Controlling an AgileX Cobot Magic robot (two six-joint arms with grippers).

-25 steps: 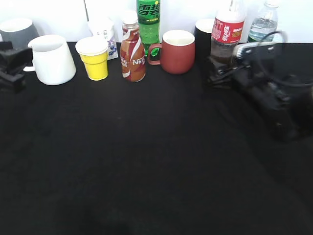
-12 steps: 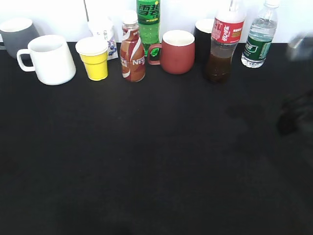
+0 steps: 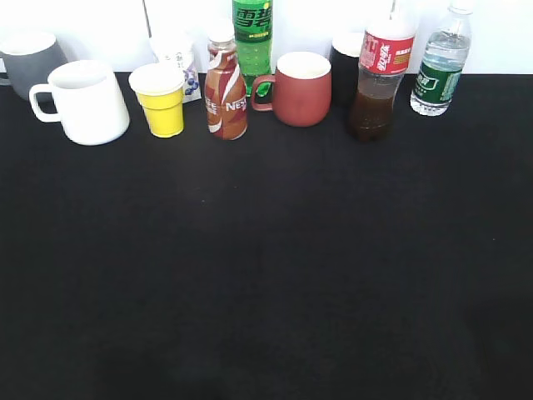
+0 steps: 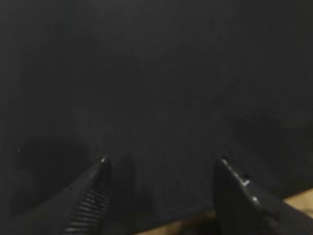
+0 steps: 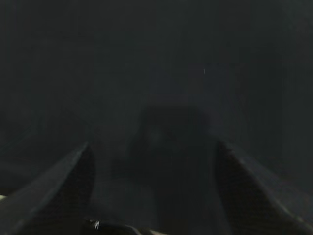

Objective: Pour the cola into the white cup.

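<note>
The cola bottle (image 3: 379, 79), clear with a red label and dark liquid low in it, stands upright at the back right of the black table. The white cup (image 3: 86, 102), a wide mug with its loop handle to the left, stands at the back left. Neither arm shows in the exterior view. My left gripper (image 4: 161, 160) is open and empty over bare black cloth. My right gripper (image 5: 154, 147) is open and empty over dark cloth as well. Neither wrist view shows the cola or the cup.
Along the back stand a grey mug (image 3: 29, 54), a small yellow cup (image 3: 161, 100), a Nescafe bottle (image 3: 225, 87), a green soda bottle (image 3: 252, 37), a red mug (image 3: 300, 87), a black cup (image 3: 346, 58) and a green-labelled water bottle (image 3: 441, 62).
Both arms have withdrawn out of the exterior view: the right one from beside the cola bottle, the left one from beside the white cup. The bottle and the cup stand where they were.
</note>
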